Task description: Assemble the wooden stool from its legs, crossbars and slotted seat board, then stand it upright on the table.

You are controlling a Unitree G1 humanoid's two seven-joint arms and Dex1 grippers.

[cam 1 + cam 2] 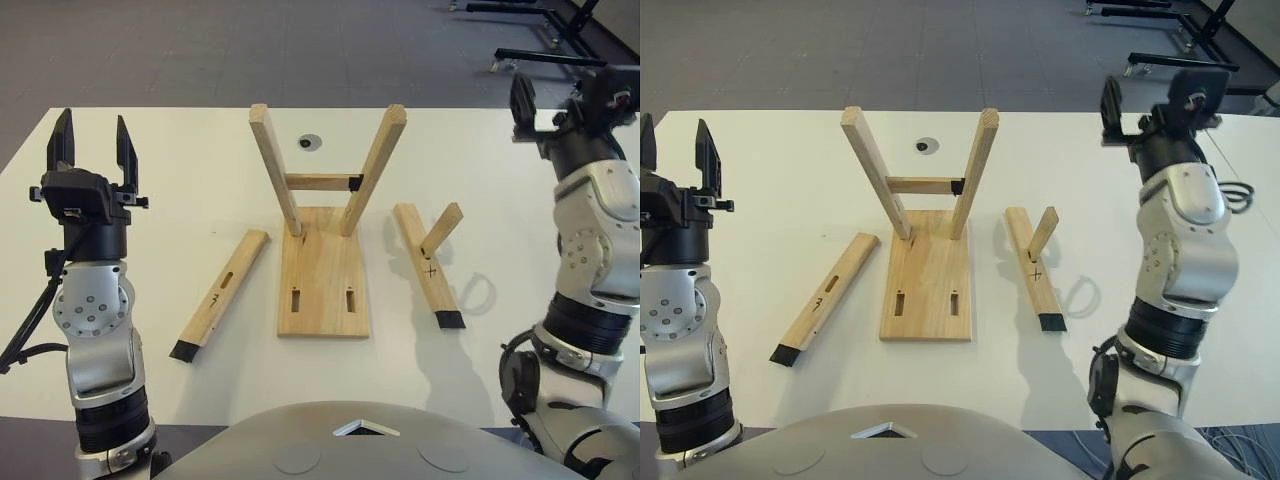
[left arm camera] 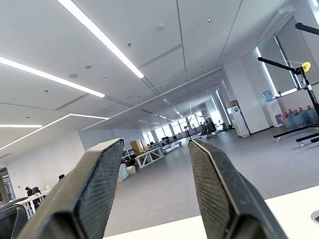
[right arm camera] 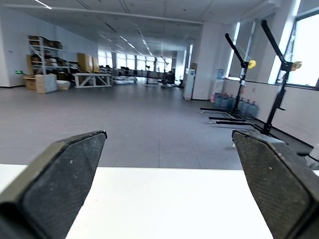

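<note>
Evidently, left end effector (image 1: 92,130) is partly open and right end effector (image 3: 167,137) gapes wide, both empty (dimpled black pads (image 2: 99,194)).

You see silver-grey rounded arm shells (image 1: 100,355), black left hand (image 1: 92,125) and right hand (image 3: 168,137) with dimpled pads (image 2: 99,189), screw-ringed disc (image 1: 88,312), black cable (image 1: 35,305)

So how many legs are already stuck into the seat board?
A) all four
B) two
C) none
B: the left upright leg and right upright leg stand in the seat board, joined by a crossbar; the left loose leg and right loose leg lie beside it.
</note>
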